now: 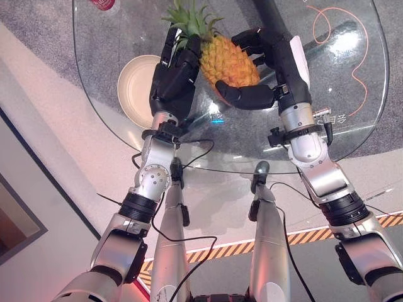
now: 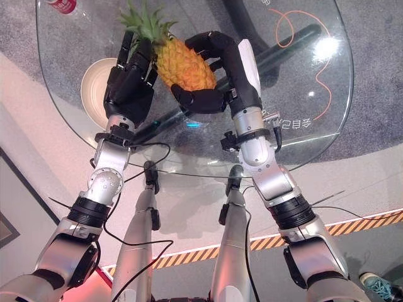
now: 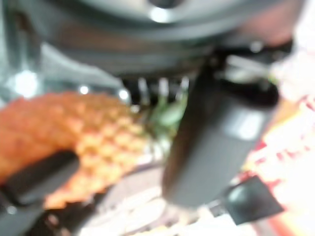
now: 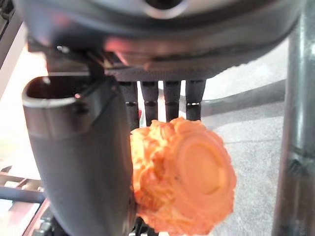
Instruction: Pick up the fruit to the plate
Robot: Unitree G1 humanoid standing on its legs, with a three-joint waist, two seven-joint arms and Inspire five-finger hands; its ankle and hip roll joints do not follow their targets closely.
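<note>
The plate (image 1: 135,88) at nine o'clock of the pineapple (image 1: 228,60) is screened by the left hand (image 1: 175,75), set between them. The pineapple's three o'clock side is closed off by the right hand (image 1: 267,69). Bare table (image 1: 340,75) is left farther towards three o'clock.

I see one pineapple (image 1: 230,60), one plate (image 1: 133,87), one red can (image 1: 102,4), one glass table (image 1: 352,126).

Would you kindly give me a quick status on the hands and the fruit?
Right hand shut on pineapple, thumb underneath. Left hand against its crown end, fingers straight. Plate left of it, empty. Left hand between.
</note>
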